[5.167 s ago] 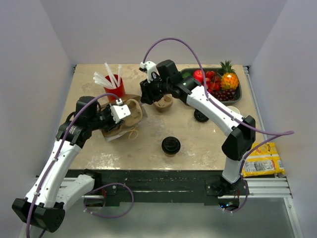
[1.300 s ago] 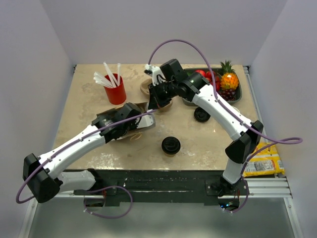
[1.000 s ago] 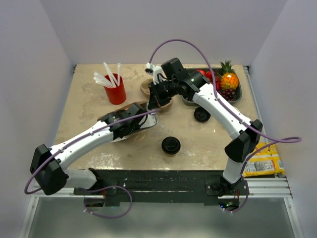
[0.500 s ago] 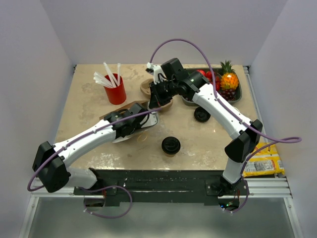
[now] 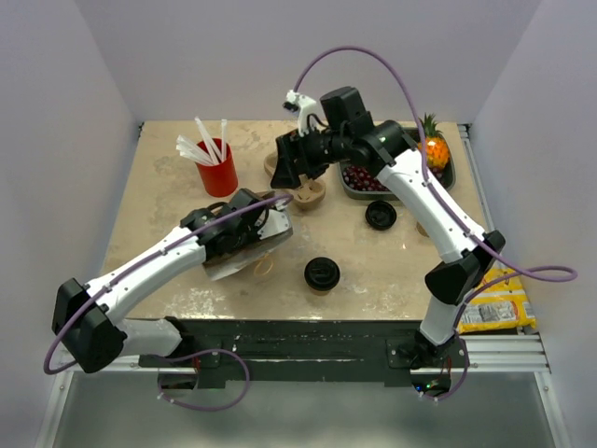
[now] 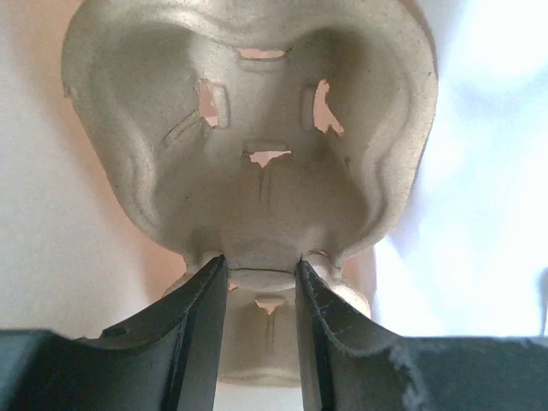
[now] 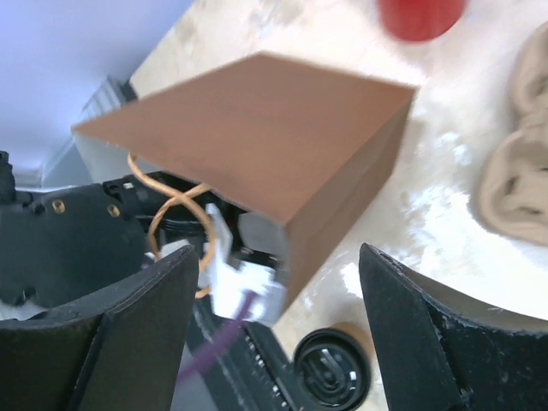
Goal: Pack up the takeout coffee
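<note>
A beige marbled table (image 5: 149, 210) fills the overhead view. Left of centre, the brown paper bag (image 5: 250, 233) lies tilted under the left gripper (image 6: 257, 270). Its jaws pinch the middle ridge of an empty pulp cup carrier (image 6: 248, 128), probably to seat it inside the bag. At upper centre the right gripper (image 5: 287, 166) hangs with its jaws wide apart and nothing between them. The takeout coffee (image 5: 322, 273) stands at lower centre, not yet packed.

Left gripper (image 6: 259, 267) clamps cup carrier (image 6: 257, 171); right gripper (image 7: 276, 257) open.

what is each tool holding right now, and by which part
The left tool pinches the pulp cup carrier by the narrow ridge in its middle. The right tool is open and holds nothing.
</note>
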Robot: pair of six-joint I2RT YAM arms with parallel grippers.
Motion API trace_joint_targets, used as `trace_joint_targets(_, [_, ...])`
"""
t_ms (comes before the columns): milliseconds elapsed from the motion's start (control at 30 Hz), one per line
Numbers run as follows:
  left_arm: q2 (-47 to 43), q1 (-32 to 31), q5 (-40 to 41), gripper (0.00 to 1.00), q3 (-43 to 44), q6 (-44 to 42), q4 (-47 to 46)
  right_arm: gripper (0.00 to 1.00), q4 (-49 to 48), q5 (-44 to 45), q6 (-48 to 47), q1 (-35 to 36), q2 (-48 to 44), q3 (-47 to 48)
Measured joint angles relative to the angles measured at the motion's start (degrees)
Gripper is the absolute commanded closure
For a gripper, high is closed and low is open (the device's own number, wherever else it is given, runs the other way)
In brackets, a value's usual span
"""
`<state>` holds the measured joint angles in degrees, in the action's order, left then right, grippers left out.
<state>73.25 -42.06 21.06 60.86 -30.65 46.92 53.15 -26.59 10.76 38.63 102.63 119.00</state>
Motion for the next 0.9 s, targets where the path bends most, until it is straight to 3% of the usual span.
trace_joint_targets(200, [-0.76, 4.96, -5.90, 1.00, 1.09, -0.15, 0.83, 0.20, 0.02, 0.13, -2.03, -4.13, -1.29, 1.75])
trace_joint_targets(300, [-0.17, 7.23, -6.10, 1.00, 1.77, -0.50, 0.76, 0.26, -0.02, -0.22, -3.52, -4.37, -1.95, 0.70])
trace_joint_targets(467, [1.60, 9.44, -5.73, 1.00, 3.74, -1.55, 0.76, 0.35, -0.07, -3.50, -6.84, -3.93, -3.56, -5.09])
trace_joint_targets(700, [3.28, 10.56, -5.86, 1.00, 5.51, -1.51, 0.79, 0.37, -2.60, -6.23, -6.56, -3.26, -4.42, -15.93])
trace_joint_targets(900, [4.02, 10.91, -6.29, 1.00, 6.58, -0.81, 2.08, 0.37, -5.68, -6.49, -5.77, -0.96, -4.57, -17.44])
